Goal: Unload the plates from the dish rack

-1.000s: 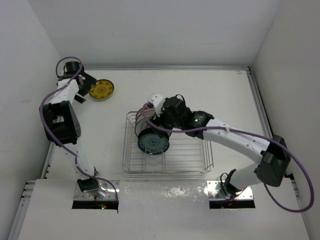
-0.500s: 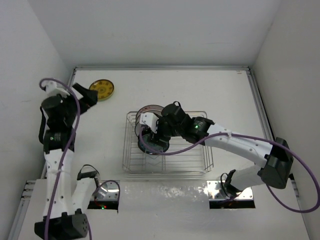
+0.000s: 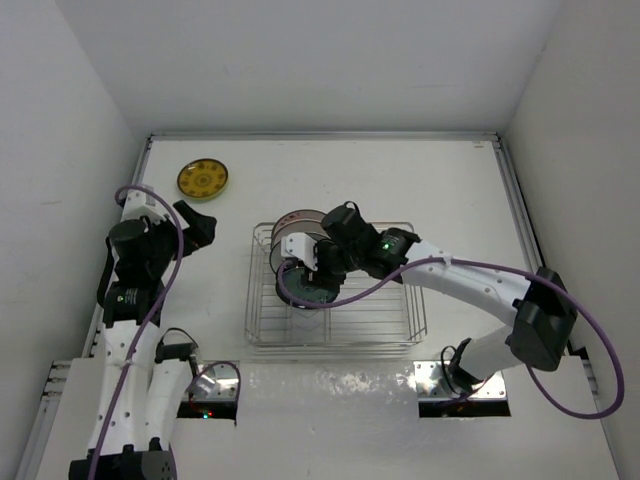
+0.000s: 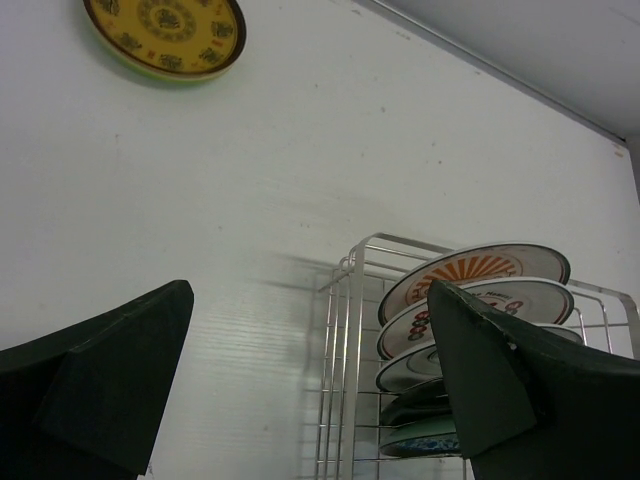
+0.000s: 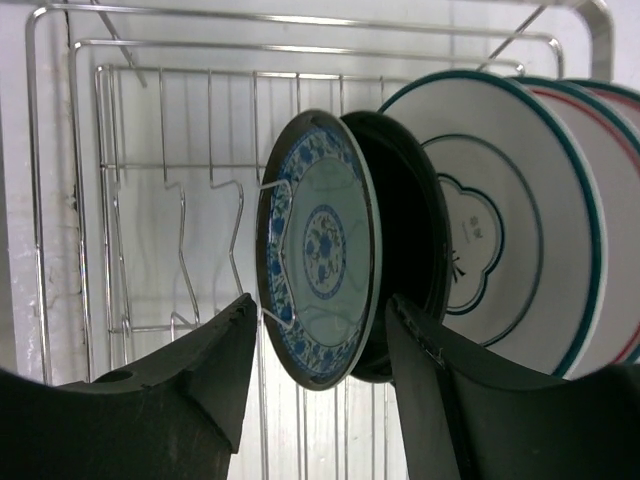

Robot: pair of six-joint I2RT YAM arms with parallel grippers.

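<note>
Five plates (image 4: 480,267) stood in one dish rack (image 3: 380,330); one yellow plate (image 3: 204,179) lay on the table (image 3: 400,180). Left pincer (image 4: 308,330) gaped wide; right pincer (image 5: 320,300) straddled the blue plate (image 5: 320,240), grip unclear.

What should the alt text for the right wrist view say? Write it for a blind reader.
The right pincer straddles the near rim of a blue-patterned plate standing on edge in the wire dish rack. Behind it stand a black plate, then white plates with teal rims.

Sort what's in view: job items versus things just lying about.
Job: rack, racked plates, yellow plate on the table, right gripper around the blue plate.
Just there: purple cables.
</note>
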